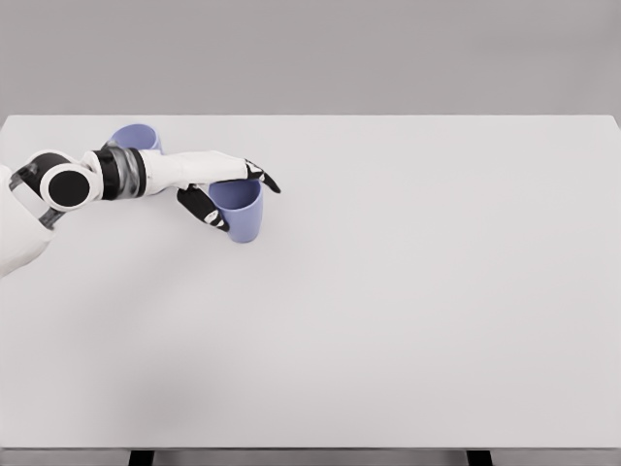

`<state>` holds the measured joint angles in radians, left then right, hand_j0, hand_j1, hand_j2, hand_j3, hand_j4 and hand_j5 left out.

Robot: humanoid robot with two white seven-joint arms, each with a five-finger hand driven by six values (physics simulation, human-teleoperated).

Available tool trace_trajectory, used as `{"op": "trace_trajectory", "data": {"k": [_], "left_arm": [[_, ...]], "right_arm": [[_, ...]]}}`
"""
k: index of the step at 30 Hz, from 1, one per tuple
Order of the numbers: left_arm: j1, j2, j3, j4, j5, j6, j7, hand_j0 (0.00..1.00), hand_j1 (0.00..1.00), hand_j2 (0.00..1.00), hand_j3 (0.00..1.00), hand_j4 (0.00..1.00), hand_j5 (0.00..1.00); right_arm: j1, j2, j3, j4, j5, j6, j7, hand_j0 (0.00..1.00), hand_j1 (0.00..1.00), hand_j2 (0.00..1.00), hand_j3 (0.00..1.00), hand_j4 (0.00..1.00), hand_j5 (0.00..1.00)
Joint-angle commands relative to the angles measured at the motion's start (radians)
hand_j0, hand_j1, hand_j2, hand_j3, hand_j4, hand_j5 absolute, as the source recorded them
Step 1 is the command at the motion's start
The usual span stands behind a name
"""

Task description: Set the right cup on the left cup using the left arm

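Observation:
A blue cup (240, 211) stands upright on the white table (388, 291), left of the middle. My left hand (231, 194) reaches in from the left edge and wraps around it, with the thumb on the near-left side and the fingers over the rim's far side. A second blue cup (136, 137) stands farther back and to the left, mostly hidden behind my left forearm; only its upper rim shows.
The table's far edge runs just behind the second cup. The left arm's elbow and shoulder (39, 194) sit at the picture's left edge.

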<state>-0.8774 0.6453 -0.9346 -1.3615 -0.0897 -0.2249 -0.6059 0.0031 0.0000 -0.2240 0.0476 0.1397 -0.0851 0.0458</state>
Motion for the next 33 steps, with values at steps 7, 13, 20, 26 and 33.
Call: {"op": "trace_trajectory", "data": {"k": [7, 13, 20, 26, 33], "left_arm": [[-0.002, 0.000, -0.003, -0.001, -0.009, -0.004, -0.005, 0.63, 0.63, 0.63, 0.63, 0.63, 0.63], [-0.006, 0.004, -0.001, -0.001, -0.009, -0.005, -0.005, 0.56, 0.56, 0.56, 0.56, 0.56, 0.56], [-0.021, 0.007, -0.001, -0.011, -0.005, -0.005, -0.005, 0.52, 0.52, 0.52, 0.52, 0.52, 0.52], [-0.034, 0.010, 0.000, -0.014, -0.004, -0.007, -0.005, 0.52, 0.52, 0.52, 0.52, 0.52, 0.52], [-0.055, 0.011, 0.000, -0.018, -0.004, -0.005, -0.005, 0.51, 0.51, 0.51, 0.51, 0.51, 0.51]], "right_arm": [[0.000, 0.000, 0.000, 0.000, 0.000, 0.001, 0.000, 1.00, 1.00, 1.00, 1.00, 1.00, 1.00], [0.000, 0.000, 0.000, 0.000, 0.000, 0.001, 0.000, 1.00, 1.00, 1.00, 1.00, 1.00, 1.00], [-0.002, 0.000, 0.000, 0.000, 0.000, 0.001, 0.000, 1.00, 1.00, 1.00, 1.00, 1.00, 1.00], [-0.002, 0.000, 0.000, 0.000, 0.000, 0.001, 0.000, 1.00, 1.00, 1.00, 1.00, 1.00, 1.00], [-0.002, 0.000, 0.000, 0.000, 0.000, -0.001, -0.001, 1.00, 1.00, 1.00, 1.00, 1.00, 1.00]]}}
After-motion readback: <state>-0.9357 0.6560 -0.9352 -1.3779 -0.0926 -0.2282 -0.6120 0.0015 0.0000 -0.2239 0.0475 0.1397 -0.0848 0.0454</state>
